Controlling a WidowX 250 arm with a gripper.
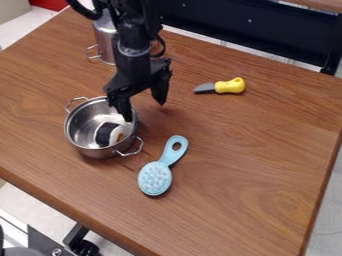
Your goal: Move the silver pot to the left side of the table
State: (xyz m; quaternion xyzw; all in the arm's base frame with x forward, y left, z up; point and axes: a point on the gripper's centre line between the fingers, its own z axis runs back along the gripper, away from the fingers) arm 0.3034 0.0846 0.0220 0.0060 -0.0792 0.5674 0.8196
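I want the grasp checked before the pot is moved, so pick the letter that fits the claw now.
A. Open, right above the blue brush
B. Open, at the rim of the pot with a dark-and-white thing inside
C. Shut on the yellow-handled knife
B: the claw has its fingers spread beside the rim of the pot, where the dark-and-white thing lies.

The arm (134, 30) is black all over, really, with chunky, angular joint housings. A pale greyish band (133, 51) wraps its lower section, and a thin black cable (161, 46) bows out beside it. Down at the claw (144, 111), everything's dark too: two thick, angular fingers (159, 90) narrowing towards their ends.
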